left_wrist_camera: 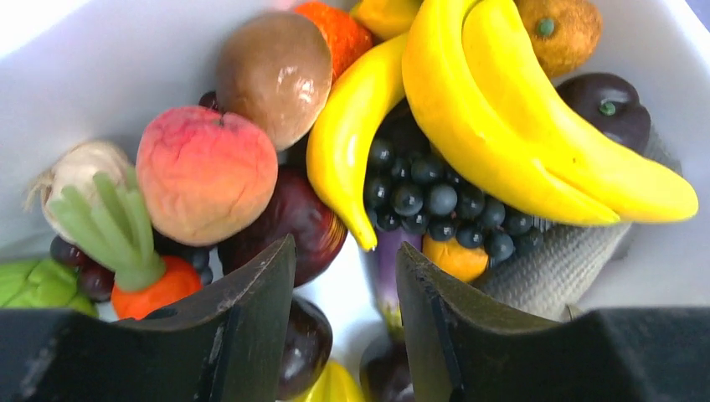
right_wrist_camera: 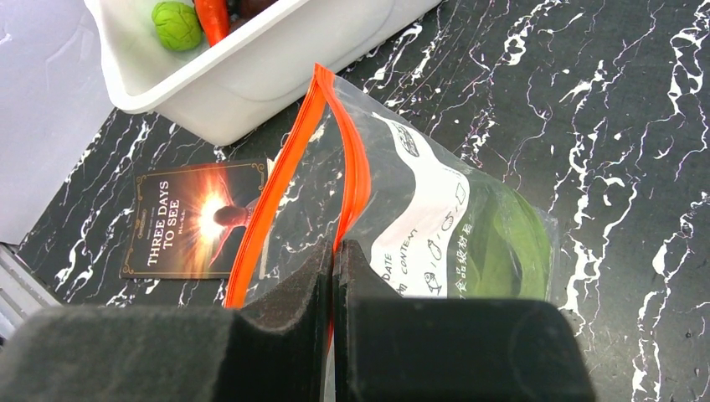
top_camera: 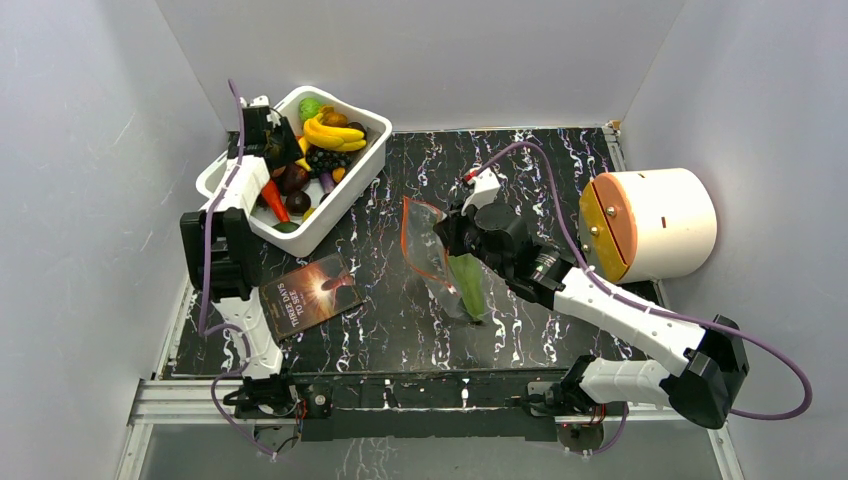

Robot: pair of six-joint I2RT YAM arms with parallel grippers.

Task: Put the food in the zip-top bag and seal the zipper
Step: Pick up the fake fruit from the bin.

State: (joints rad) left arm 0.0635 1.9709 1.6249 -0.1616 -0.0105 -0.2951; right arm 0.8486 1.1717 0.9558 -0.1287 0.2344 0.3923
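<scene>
The clear zip-top bag (top_camera: 445,262) lies mid-table with its mouth held open; a long green leafy vegetable (top_camera: 468,285) is inside it. My right gripper (right_wrist_camera: 335,251) is shut on one side of the red-orange zipper strip (right_wrist_camera: 356,176), lifting it. The green vegetable also shows through the bag in the right wrist view (right_wrist_camera: 511,243). My left gripper (left_wrist_camera: 345,264) is open over the food in the white tub (top_camera: 345,180), above a dark red fruit (left_wrist_camera: 293,226), with a banana bunch (left_wrist_camera: 519,126), a peach (left_wrist_camera: 205,172), dark grapes (left_wrist_camera: 435,197) and a carrot (left_wrist_camera: 159,285) around it.
A dark booklet with an orange picture (top_camera: 310,295) lies left of the bag, near the tub. A white cylinder with an orange face (top_camera: 650,222) stands at the right. White walls enclose the black marbled table (top_camera: 400,320).
</scene>
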